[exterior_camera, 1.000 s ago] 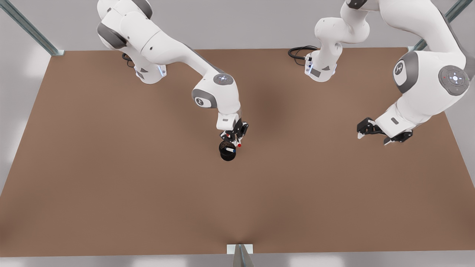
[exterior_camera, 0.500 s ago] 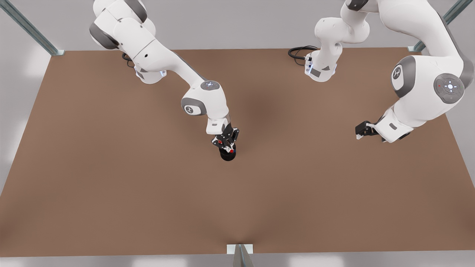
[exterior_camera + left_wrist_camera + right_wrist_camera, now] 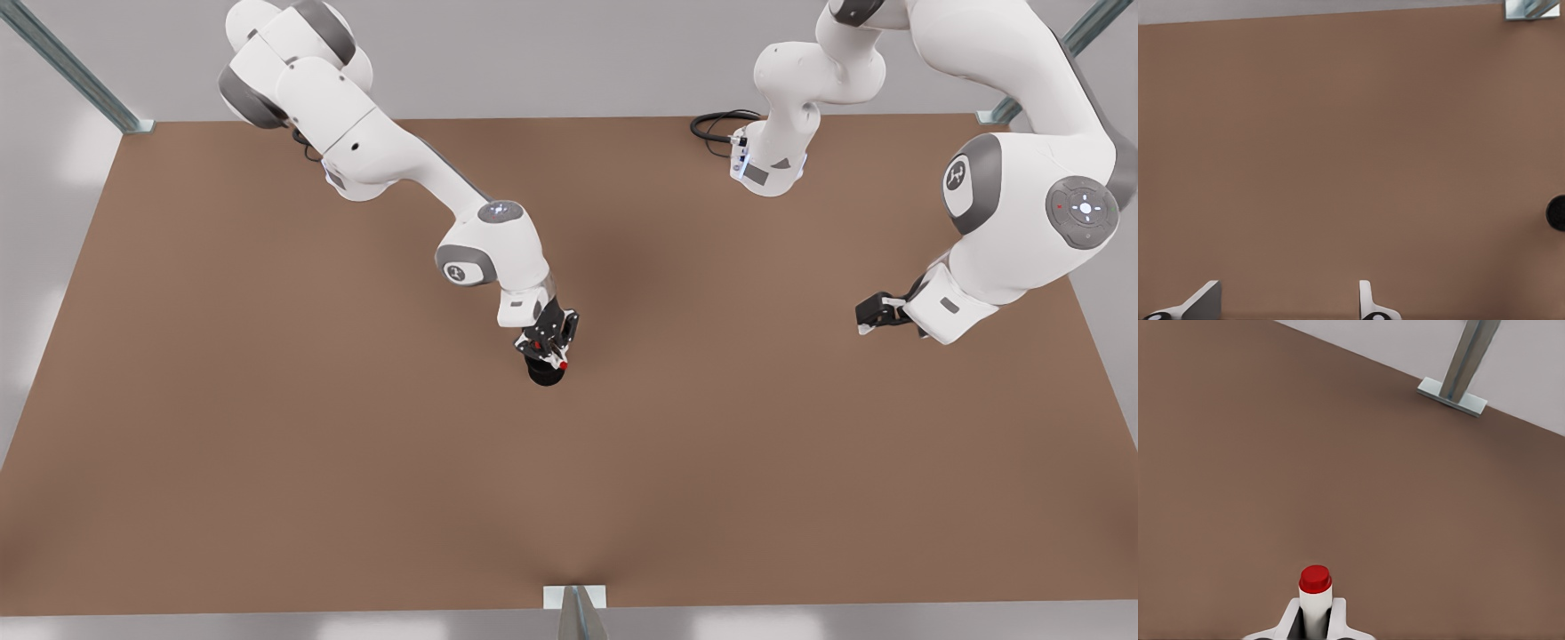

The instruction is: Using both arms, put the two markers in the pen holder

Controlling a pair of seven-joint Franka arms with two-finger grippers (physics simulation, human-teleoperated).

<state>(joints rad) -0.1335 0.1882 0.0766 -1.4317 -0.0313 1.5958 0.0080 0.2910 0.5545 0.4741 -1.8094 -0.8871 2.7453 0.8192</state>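
Front view: at frame centre the right end effector holds the red marker over the pen holder; insertion looks unfinished, and the blue marker's place can't be judged. Left wrist view: the waiting left end effector gapes, fingers apart. Right wrist view: fingers clamp the red marker's barrel.

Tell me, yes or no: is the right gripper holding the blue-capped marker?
No. In the right wrist view the right gripper is shut on the red-capped marker.

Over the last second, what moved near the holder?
The right tool, shut on the red marker, swung over the pen holder, covering its opening and the blue marker there earlier. The left tool, open, drew back slightly. The holder stayed put.
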